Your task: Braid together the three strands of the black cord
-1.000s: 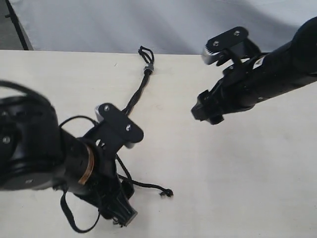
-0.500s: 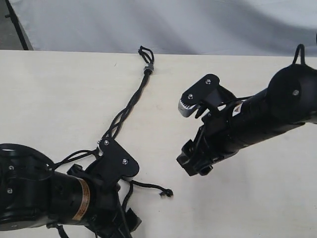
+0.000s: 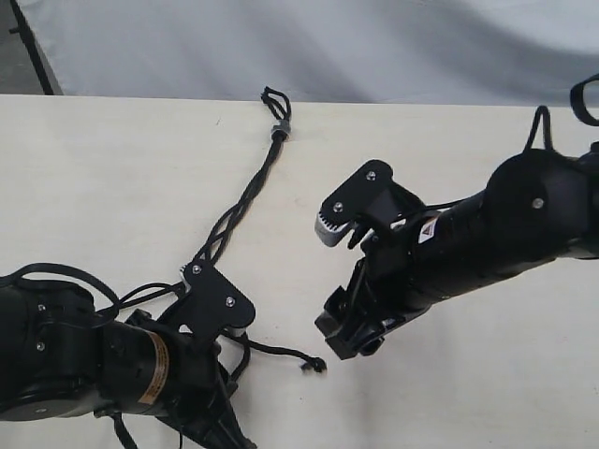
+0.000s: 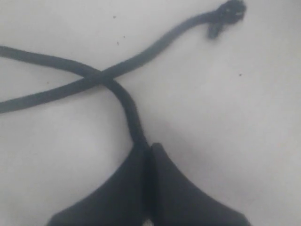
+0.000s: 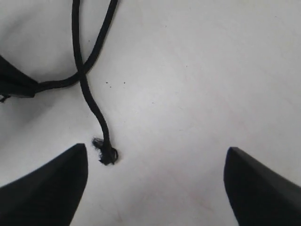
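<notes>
Running from its loop (image 3: pixel 275 96) and grey band (image 3: pixel 279 129) near the far edge of the desk (image 3: pixel 112 168), the black cord (image 3: pixel 253 192) slants toward the left arm. It looks twisted up to where the three strands (image 3: pixel 211 245) split. The left pincer (image 4: pixel 146 149) is clamped tight on one strand, just past where it crosses a second strand (image 4: pixel 155 44). That one ends in a frayed knot (image 5: pixel 107 154) just ahead of the right pincer (image 5: pixel 157 162), which gapes wide and empty. Its long axis leads from the knot back toward the left pincer, and the right arm is nearer.
</notes>
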You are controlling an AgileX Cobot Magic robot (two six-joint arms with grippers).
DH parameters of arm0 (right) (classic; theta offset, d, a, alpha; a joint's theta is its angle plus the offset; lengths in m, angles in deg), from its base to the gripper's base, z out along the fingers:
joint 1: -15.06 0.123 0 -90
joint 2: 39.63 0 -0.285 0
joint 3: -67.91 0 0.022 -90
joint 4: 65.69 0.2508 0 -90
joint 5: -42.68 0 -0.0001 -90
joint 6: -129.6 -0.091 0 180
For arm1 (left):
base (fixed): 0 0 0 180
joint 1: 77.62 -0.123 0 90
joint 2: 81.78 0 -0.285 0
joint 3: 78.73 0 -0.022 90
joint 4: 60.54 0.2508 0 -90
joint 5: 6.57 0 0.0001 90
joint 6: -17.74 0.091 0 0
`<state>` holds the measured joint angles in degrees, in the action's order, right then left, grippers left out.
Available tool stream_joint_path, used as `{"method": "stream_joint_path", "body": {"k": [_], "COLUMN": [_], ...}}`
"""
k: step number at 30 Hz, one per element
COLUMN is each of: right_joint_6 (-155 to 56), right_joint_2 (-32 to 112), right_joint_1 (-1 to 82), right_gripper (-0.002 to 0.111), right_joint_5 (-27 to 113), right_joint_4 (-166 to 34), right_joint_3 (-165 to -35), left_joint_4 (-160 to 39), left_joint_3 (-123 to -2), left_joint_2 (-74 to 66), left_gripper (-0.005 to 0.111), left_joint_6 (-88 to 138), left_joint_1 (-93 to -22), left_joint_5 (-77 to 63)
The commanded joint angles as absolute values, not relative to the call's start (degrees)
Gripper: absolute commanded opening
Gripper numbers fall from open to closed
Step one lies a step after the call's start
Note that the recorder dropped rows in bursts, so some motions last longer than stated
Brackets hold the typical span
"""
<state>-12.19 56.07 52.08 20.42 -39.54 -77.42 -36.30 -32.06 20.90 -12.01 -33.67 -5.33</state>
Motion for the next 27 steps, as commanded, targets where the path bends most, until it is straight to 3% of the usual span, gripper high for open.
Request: {"method": "stream_joint_path", "body": {"k": [1,6,14,17,22,27], "right_joint_6": [-10.5,-10.0,-9.1,-9.3,-9.3,-9.1], "right_joint_2": [61.2,62.8,63.1,63.2,63.2,63.2], "right_joint_1": [55.8,58.2,59.3,59.3,59.3,59.3], "right_gripper": [0.075,0.069,0.036,0.040,0.062,0.064], "right_joint_5": [20.6,21.8,22.5,24.0,25.2,25.0], "right_joint_4": [-38.6,-37.5,-35.2,-34.2,-33.9,-33.9], "right_joint_3": [-77.2,-77.4,-77.4,-77.4,-77.4,-77.4], "left_joint_4": [-36.2,-36.2,-36.2,-36.2,-36.2,-36.2], "left_joint_3": [-31.7,-31.7,-31.7,-31.7,-31.7,-31.7], "left_joint_2": [21.1,21.1,21.1,21.1,21.0,19.3], "left_gripper": [0.001,0.001,0.001,0.001,0.001,0.001], "left_joint_6": [-11.2,-10.6,-10.6,-10.6,-10.6,-10.6], "left_joint_1": [-33.8,-33.8,-33.8,-33.8,-33.8,-33.8], "left_joint_5": [-4.7,-4.7,-4.9,-4.9,-4.9,-5.1]}}
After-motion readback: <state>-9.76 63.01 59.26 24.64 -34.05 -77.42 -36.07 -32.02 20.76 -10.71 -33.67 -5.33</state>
